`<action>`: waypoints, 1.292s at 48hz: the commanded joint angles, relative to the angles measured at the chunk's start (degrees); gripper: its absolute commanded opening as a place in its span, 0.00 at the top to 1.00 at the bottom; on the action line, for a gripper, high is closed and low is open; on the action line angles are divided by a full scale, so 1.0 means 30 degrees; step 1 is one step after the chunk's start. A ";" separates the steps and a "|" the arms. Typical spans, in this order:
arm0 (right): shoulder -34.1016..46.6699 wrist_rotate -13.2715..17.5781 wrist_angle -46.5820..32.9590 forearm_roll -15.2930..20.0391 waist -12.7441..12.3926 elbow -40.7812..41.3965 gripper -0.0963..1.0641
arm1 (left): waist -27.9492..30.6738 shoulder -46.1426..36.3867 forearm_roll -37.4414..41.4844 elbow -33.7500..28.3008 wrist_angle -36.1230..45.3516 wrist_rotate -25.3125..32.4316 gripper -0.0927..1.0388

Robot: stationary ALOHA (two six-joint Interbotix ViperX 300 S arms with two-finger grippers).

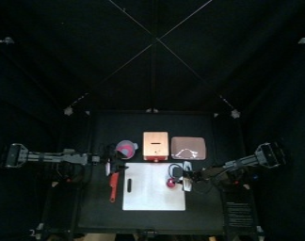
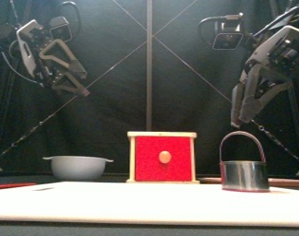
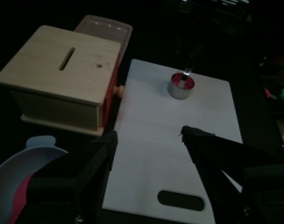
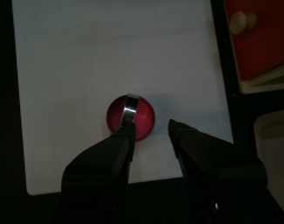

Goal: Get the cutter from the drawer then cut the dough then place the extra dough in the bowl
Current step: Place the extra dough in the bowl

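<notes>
The round metal cutter [image 1: 179,173] stands on the white cutting board [image 1: 149,193] near its right edge, wire handle upright [image 2: 244,171]. In the right wrist view red dough [image 4: 117,115] fills the cutter's ring. My right gripper [image 4: 154,129] hovers open just above the cutter [image 4: 129,114], touching nothing. My left gripper [image 3: 151,138] is open and raised over the board's left side, near the blue-grey bowl [image 1: 126,148]. Pink dough [image 1: 126,146] lies in the bowl. The wooden box [image 2: 163,159] stands behind the board, its red drawer front closed.
A pink tray [image 1: 188,147] sits right of the box at the back. A long red thing [image 1: 114,184] lies on the table left of the board. In the front view both grippers [image 2: 68,74] [image 2: 253,97] hang high above the table.
</notes>
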 commanded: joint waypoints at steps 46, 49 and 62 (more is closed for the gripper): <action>-0.0439 0.0088 0.0322 -0.2080 -0.0088 0.1465 0.27 | -0.0557 -0.0234 0.6416 0.0615 0.4600 0.0029 0.08; -0.0439 0.0059 0.0322 -0.2080 -0.0088 0.1699 0.27 | -0.0557 -0.0498 0.6943 0.0791 0.4951 0.0029 0.08; -0.0439 0.0029 0.0322 -0.2168 -0.0146 0.2959 0.27 | -0.0527 -0.2109 0.7471 0.1787 0.6768 0.0000 0.08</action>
